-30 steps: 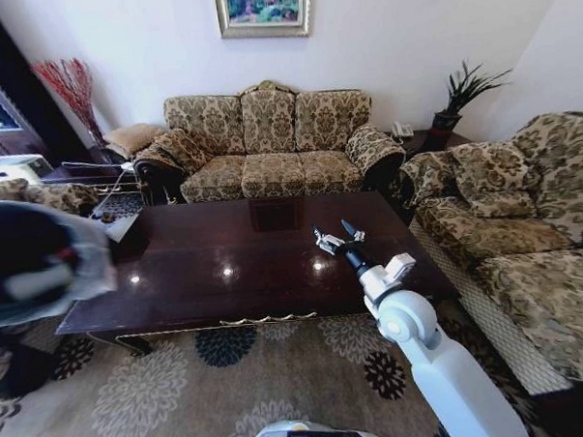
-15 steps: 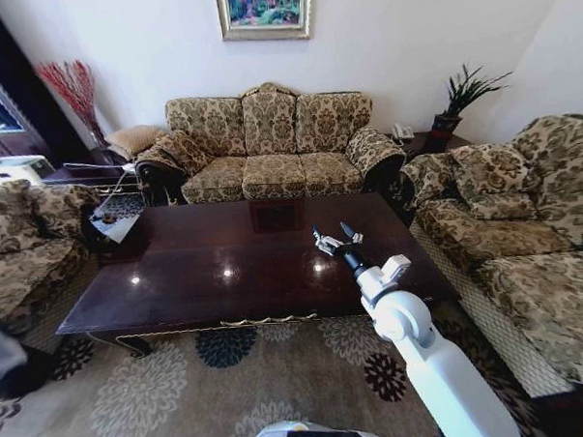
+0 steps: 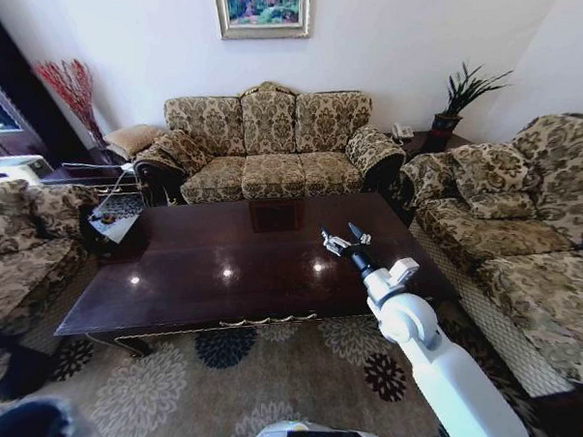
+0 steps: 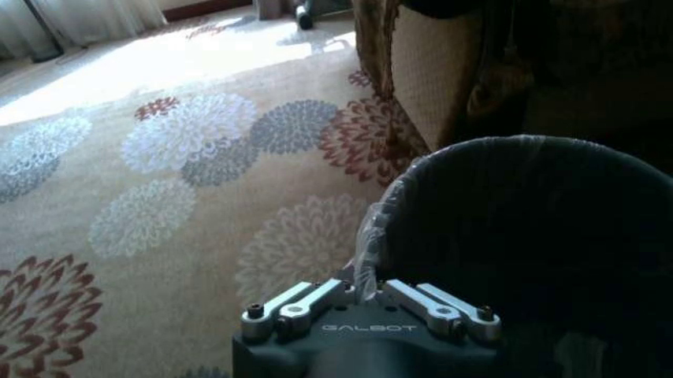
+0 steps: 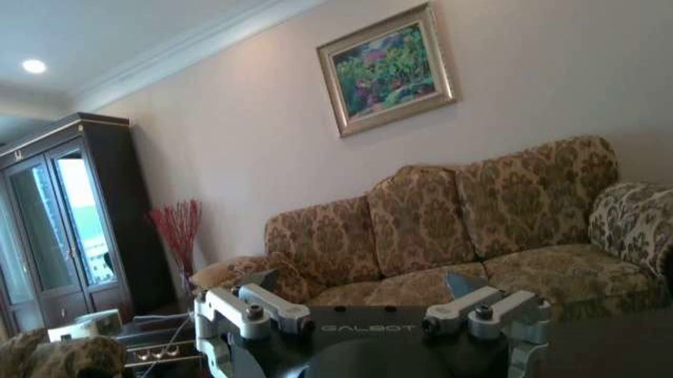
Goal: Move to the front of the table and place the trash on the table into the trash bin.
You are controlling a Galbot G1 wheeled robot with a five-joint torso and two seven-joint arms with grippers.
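Left tool (image 4: 370, 303) pinches the trash bin (image 4: 526, 236) by its liner rim, low beside the carpet, for carrying. Right tool (image 3: 346, 239) hovers open-fingered over the bare tabletop (image 3: 206, 266), ready for picking.

My head cam sits high and looks forward and down over the whole table (image 3: 235, 264), with the far sofa (image 3: 269, 142) and the framed painting (image 3: 263, 9) straight ahead. The right wrist cam rides low just above the table, aimed level at that same sofa (image 5: 452, 228) and painting (image 5: 387, 69), so those two views overlap there. The left wrist cam points down at the carpet (image 4: 169, 181), really close to the trash bin (image 4: 526, 228), which also pokes into my head view's bottom left corner (image 3: 30, 433).
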